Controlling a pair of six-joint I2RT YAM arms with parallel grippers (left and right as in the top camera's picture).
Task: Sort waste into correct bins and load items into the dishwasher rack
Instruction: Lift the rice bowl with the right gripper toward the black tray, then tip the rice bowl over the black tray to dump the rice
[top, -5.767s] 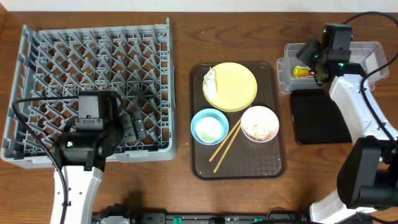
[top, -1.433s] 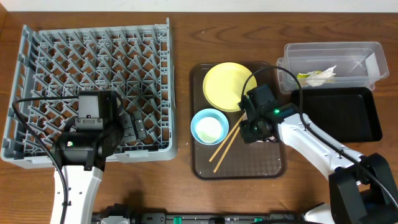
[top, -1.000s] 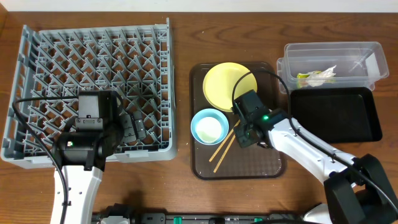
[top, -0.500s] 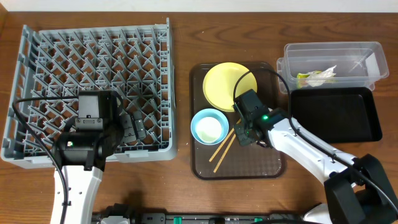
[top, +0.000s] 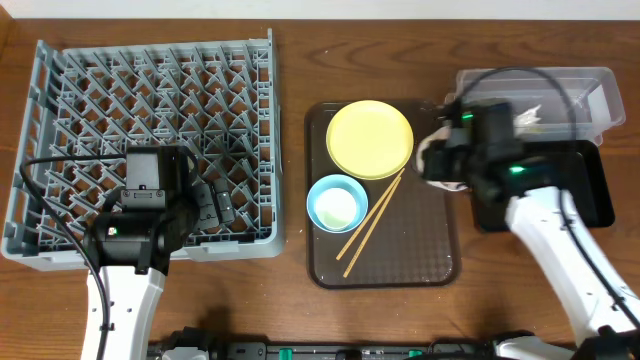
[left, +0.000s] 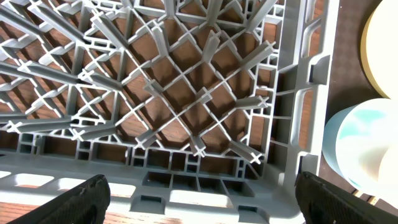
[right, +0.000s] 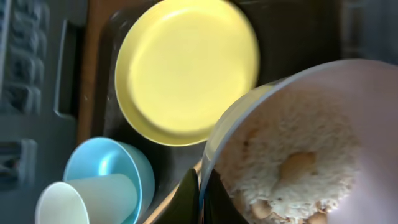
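My right gripper (right: 202, 193) is shut on the rim of the white bowl (right: 298, 155), which holds whitish rice scraps (right: 311, 180). In the overhead view the right arm (top: 485, 150) holds the bowl (top: 432, 165) above the right edge of the brown tray, beside the black tray (top: 590, 190) and clear tub (top: 560, 85). The yellow plate (top: 370, 138), the light-blue bowl (top: 336, 203) with a cream cup (right: 87, 199) in it, and the chopsticks (top: 370, 222) lie on the brown tray. My left gripper (left: 202, 205) is open over the grey rack's (left: 205, 112) near edge.
A crumpled white wrapper (top: 520, 118) and a green packet lie in the clear tub. The brown serving tray (top: 400, 250) sits between the rack (top: 150, 100) and the bins. Cables trail from both arms.
My right gripper has lifted the white bowl off the brown tray and carried it right, toward the bins. The left arm has not moved.
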